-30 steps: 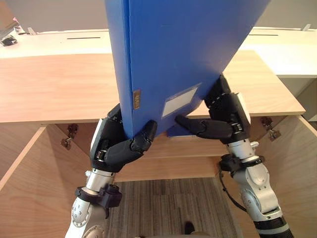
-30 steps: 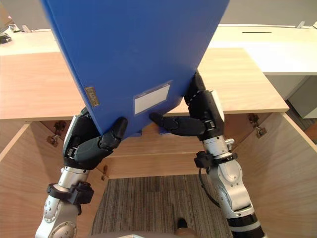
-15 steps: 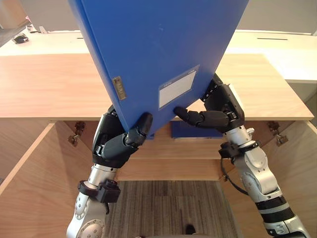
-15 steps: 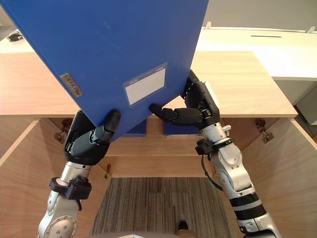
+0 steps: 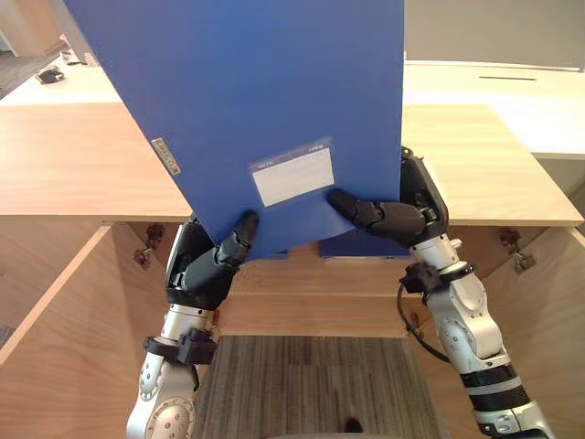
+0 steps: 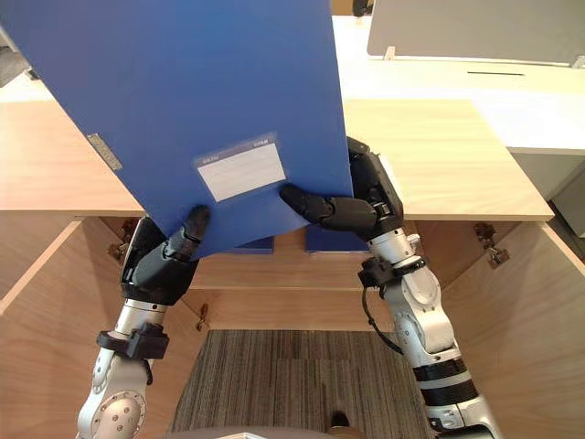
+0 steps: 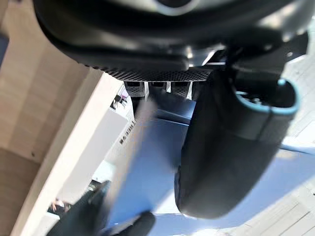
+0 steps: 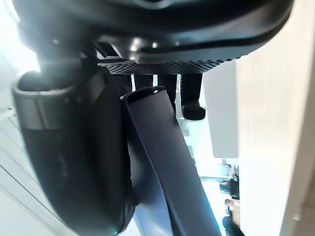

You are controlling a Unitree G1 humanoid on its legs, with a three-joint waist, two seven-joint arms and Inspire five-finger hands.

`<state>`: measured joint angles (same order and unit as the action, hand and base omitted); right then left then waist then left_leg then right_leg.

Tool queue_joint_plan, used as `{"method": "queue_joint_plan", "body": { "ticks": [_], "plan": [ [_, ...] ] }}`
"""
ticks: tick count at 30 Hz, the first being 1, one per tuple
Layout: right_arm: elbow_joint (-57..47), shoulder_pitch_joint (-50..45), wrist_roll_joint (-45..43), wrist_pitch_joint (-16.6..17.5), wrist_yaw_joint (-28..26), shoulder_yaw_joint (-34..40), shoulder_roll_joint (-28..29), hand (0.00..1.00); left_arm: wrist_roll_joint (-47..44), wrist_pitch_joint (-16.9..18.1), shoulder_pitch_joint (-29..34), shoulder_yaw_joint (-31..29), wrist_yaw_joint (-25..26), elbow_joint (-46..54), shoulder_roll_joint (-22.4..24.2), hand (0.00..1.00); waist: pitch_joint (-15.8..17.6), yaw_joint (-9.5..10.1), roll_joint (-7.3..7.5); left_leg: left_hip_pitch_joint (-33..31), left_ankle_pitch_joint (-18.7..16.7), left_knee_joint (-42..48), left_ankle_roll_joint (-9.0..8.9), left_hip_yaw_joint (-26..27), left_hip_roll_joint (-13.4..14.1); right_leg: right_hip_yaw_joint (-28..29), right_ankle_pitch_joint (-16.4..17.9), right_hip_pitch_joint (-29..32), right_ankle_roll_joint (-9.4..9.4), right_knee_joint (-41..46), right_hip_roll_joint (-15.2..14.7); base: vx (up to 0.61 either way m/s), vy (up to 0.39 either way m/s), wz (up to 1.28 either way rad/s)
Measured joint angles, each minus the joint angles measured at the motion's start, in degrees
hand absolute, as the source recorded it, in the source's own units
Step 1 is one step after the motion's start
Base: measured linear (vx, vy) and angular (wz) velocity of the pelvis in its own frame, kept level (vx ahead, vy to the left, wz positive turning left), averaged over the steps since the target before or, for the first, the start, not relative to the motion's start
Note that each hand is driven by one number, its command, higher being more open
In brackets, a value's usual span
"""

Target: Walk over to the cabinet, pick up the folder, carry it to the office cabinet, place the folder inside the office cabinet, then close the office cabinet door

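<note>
Gripping the big blue rigid folder (image 5: 274,110) by its lower edge, both hands hold it up between me and the light wooden cabinet (image 5: 82,165). The left hand (image 5: 206,265) clamps the lower left corner with its thumb on the front face. The right hand (image 5: 402,215) clamps the lower right corner, its thumb reaching in below the white label (image 5: 294,176). In both wrist views I see a thumb pressed flat against blue.

The folder's bottom edge hangs just above the front lip of the cabinet top, tilted, with its left corner lower. Below it the two cabinet doors stand swung open, the left door (image 5: 64,347) and the right door (image 5: 548,311) flanking open room over the striped grey carpet (image 5: 311,384).

The folder's top runs out of view, and it blocks the middle of the cabinet top and much of the white worktop (image 5: 512,91) behind. Fingers behind the folder are hidden. Dark blue shapes (image 6: 331,240) inside the cabinet peek out under the folder; I cannot make them out fully.
</note>
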<state>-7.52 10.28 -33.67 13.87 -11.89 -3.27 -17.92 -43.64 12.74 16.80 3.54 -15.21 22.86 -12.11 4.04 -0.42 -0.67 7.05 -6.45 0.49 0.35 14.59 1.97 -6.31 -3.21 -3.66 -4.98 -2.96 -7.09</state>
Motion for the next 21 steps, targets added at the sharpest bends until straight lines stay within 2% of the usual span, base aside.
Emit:
{"method": "queue_joint_plan", "body": {
  "ticks": [2, 6, 9, 13, 16, 21],
  "plan": [
    [-1.1, -0.9, 0.0, 0.0, 1.2, 3.0, 2.9, 0.00, 3.2, 0.1, 0.6, -2.7, 0.7, 0.0, 2.5, 1.00, 0.0, 0.45, 0.00, 0.0, 0.0, 0.0, 0.00, -0.1, 0.0, 0.0, 0.0, 0.0, 0.00, 0.0, 0.0, -0.03, -0.033, 0.06],
    [-6.2, -3.9, 0.1, 0.1, 4.6, 9.4, 7.9, 0.00, 12.4, 1.4, 2.5, -9.9, 7.8, -0.1, 8.5, 1.00, 0.0, 0.94, -0.01, 0.0, 0.0, -0.2, 0.00, -0.6, 0.1, -0.2, 0.0, -0.2, 0.00, 0.0, 0.1, -0.02, -0.032, 0.06],
    [-9.6, -5.5, 0.0, 0.6, 5.4, 11.9, 9.8, 0.00, 18.0, 2.2, 4.8, -14.7, 12.3, -0.9, 11.3, 1.00, 0.0, 0.96, -0.02, 0.3, 0.0, -0.4, 0.00, -1.0, 0.2, -0.3, 0.0, -0.7, 0.00, 0.0, 0.1, -0.03, -0.030, 0.06],
    [-13.8, -6.7, 0.1, 1.4, 4.9, 11.8, 11.0, 0.00, 22.6, 2.6, 8.0, -18.7, 16.3, -4.7, 14.4, 1.00, -0.2, 1.22, 0.04, 0.5, 0.0, -0.4, 0.00, -1.5, 0.2, -0.4, 0.0, -1.0, 0.00, 0.0, 0.0, -0.05, -0.034, 0.06],
    [-14.2, -6.8, 0.0, 1.4, 4.2, 11.2, 11.3, 0.00, 24.1, 2.5, 9.4, -19.2, 16.5, -8.2, 15.1, 1.00, -0.6, 1.31, 0.05, 0.4, 0.0, -0.4, 0.00, -1.6, 0.1, -0.5, 0.0, -1.0, -0.01, 0.0, 0.0, -0.05, -0.036, 0.03],
    [-14.8, -9.8, 0.2, 1.4, 3.4, 3.1, 10.2, 0.00, 28.2, 1.0, 9.4, -19.3, 16.3, -24.8, 15.4, 1.00, -0.7, 1.25, 0.06, -0.5, 0.1, -0.4, -0.17, -1.5, 0.1, -0.5, 0.0, -0.3, -0.01, -0.1, 0.0, -0.05, -0.045, -0.02]
  ]
}}
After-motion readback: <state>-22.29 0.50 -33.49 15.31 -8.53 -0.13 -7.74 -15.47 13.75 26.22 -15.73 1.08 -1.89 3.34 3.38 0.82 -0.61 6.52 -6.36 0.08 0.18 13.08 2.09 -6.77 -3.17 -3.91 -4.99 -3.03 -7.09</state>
